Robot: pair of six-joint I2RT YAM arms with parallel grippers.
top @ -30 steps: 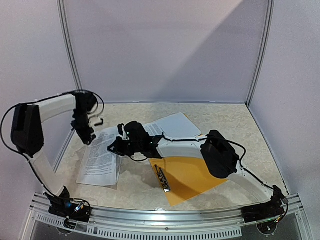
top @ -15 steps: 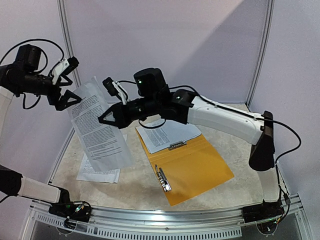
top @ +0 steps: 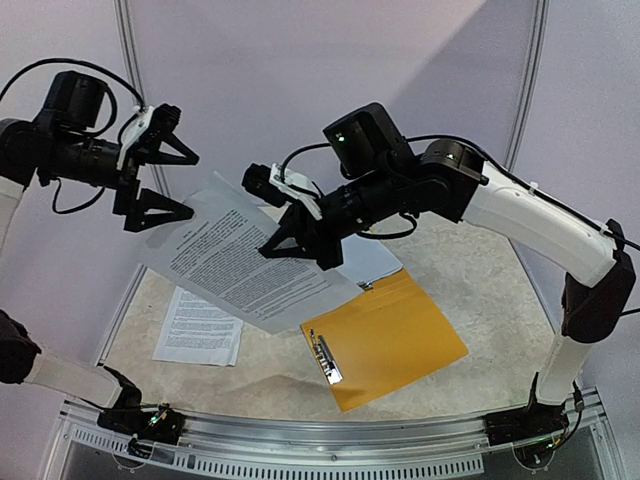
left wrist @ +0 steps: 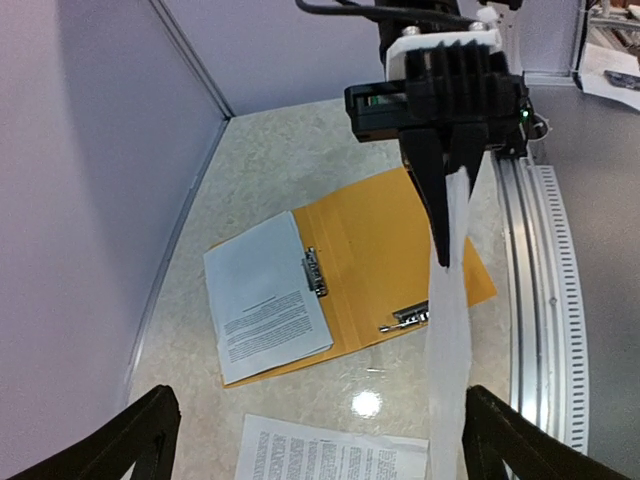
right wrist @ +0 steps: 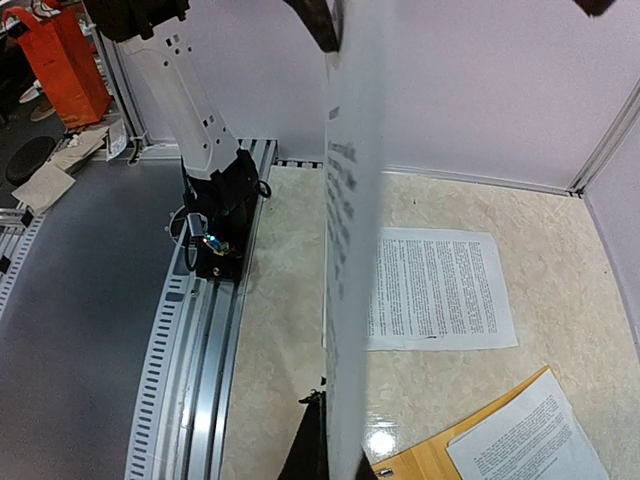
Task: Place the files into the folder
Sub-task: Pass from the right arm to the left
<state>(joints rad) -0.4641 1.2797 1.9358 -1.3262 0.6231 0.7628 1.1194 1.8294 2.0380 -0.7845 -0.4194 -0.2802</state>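
White, thin paper sheet printed with lines of small black text (top: 250,275): up in the air at centre left of the top view, slanting down toward the lower right, clear of the worktop. Clamped near its upper right edge in the right tool (left wrist: 440,250), both fingers pressed together on the paper. Seen edge-on in both wrist views, as a pale upright band. Upper left corner just beside the left tool (top: 195,185), at the upper left of the top view, fingers spread wide apart and gripping nothing; contact between its lower finger and that corner: cannot tell.

Below, toward the lower right of the top view: flat orange-yellow plastic folder (top: 400,340), lying open on the beige speckled worktop (top: 470,290). Slim metal clip (top: 325,357) at the left edge of its near flap. On its far flap, a second white printed sheet (left wrist: 265,300), mostly hidden behind the held sheet in the top view.

At the lower left of the top view, a third white printed sheet (top: 200,327), flat on the worktop, apart from the folder.
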